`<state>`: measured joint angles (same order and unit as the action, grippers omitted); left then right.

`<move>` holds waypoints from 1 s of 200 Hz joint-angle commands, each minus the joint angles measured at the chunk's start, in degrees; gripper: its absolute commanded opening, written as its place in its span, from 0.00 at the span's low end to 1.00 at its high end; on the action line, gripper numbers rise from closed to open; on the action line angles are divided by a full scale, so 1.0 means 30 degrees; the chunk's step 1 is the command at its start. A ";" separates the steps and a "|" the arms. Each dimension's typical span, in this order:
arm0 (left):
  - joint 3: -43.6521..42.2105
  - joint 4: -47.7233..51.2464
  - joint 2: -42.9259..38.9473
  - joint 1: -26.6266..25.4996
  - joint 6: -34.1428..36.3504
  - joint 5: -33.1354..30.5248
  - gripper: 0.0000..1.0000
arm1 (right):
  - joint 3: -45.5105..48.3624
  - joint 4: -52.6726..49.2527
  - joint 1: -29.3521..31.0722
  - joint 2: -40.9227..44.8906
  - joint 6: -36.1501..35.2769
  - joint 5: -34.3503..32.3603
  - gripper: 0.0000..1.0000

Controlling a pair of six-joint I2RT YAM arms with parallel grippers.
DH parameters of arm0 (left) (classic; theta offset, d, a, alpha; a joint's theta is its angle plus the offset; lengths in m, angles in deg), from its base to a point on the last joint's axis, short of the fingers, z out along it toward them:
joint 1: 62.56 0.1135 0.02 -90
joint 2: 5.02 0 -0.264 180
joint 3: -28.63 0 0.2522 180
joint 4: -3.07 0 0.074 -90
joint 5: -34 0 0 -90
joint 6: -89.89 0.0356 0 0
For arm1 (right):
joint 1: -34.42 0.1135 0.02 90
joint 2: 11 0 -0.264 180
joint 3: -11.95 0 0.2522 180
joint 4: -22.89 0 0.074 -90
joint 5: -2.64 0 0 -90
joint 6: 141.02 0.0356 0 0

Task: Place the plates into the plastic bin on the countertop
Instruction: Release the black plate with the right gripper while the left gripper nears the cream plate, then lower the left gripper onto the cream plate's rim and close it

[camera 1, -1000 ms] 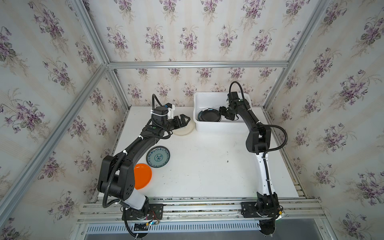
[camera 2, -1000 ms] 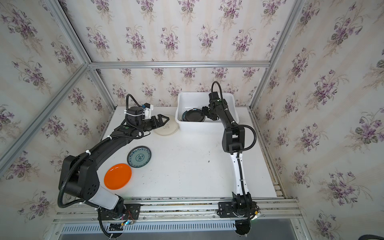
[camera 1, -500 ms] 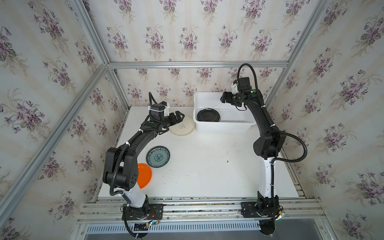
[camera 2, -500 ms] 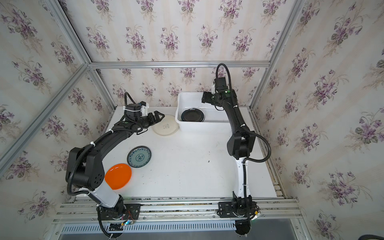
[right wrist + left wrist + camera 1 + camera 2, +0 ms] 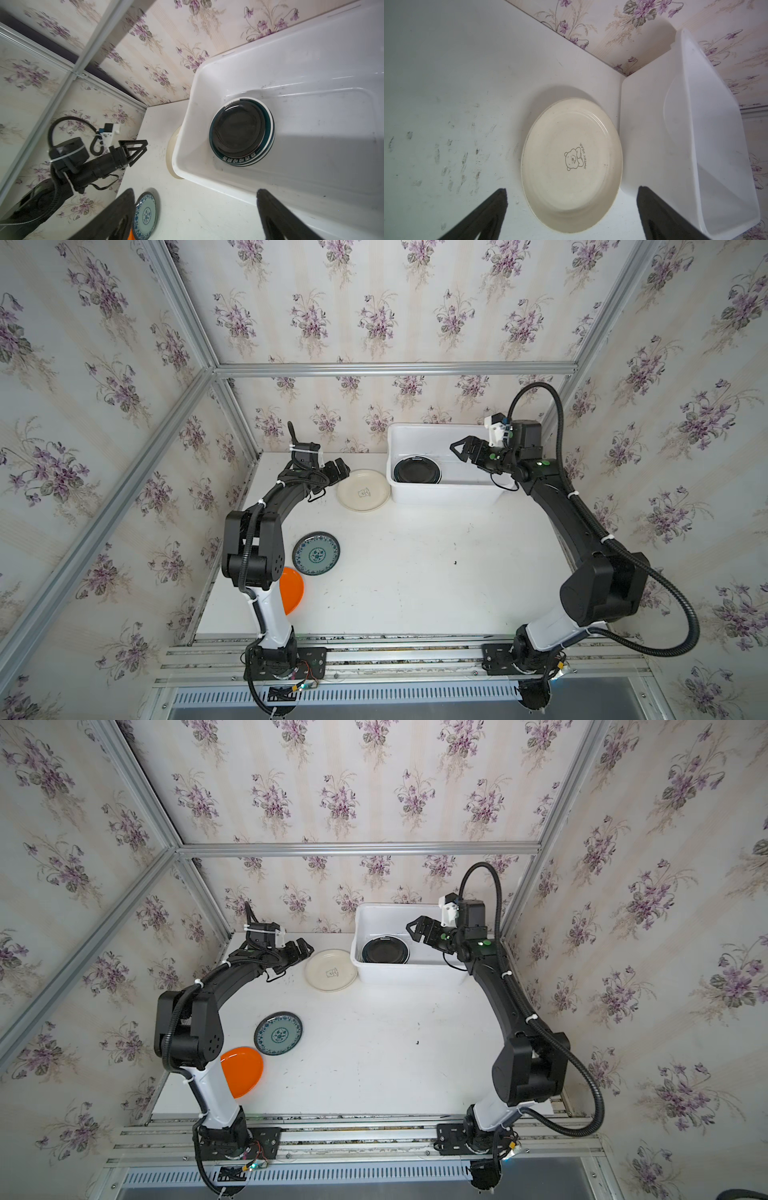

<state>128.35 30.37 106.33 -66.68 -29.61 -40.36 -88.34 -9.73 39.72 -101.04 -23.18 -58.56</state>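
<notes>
Left hand, spread wide, hovers by cream plate just beside plastic bin.

The cream plate carries "SWEET DEAR" beside a bear drawing; lettering on the dark-rimmed plate cannot be read.
</notes>
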 commanded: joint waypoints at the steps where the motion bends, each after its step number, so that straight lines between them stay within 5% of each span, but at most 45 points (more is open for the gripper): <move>1: 0.0730 0.0672 0.0493 0.0128 0.0152 0.0116 1.00 | 0.0812 0.2097 -0.0029 0.1122 0.0262 0.1321 0.94; 145: 0.3787 0.4326 0.2933 0.0921 0.2108 -0.0626 0.99 | 0.6972 0.3596 -0.0677 0.4979 0.1097 0.2853 0.94; 200: 0.4372 0.4347 0.3616 0.0910 0.2301 -0.0483 0.82 | 0.9233 0.4536 -0.0678 0.5521 0.1889 0.2734 0.94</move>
<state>140.61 43.18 116.71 -63.89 -23.64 -41.54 -61.80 0.22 37.71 -85.04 -18.83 -50.23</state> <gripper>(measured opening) 0.847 0.937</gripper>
